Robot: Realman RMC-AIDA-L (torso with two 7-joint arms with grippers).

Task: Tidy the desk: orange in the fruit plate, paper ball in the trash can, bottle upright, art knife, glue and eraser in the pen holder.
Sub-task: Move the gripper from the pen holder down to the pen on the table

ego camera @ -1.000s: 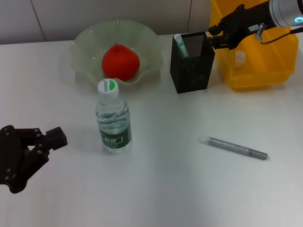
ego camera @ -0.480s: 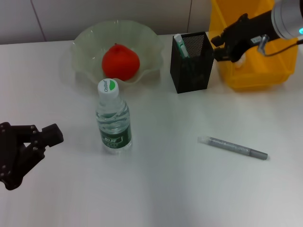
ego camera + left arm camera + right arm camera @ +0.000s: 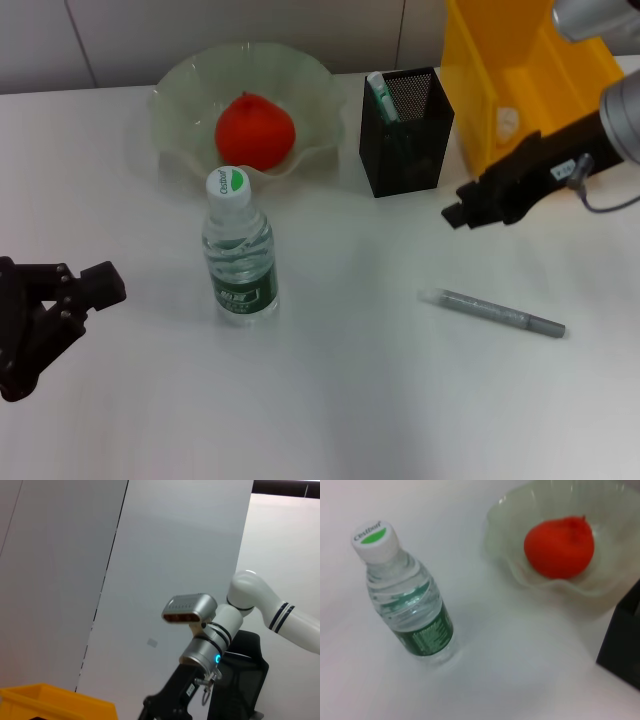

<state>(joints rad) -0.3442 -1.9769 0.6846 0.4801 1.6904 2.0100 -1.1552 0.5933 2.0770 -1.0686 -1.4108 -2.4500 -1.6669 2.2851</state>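
Since the grey art knife (image 3: 492,312) lies flat on the near right of the desk, the right gripper (image 3: 462,213), just beyond it with a grip I cannot tell, should descend across its shaft, then lift toward the far pen holder (image 3: 405,131), while the left gripper (image 3: 85,290) sits nearly shut at the near left.
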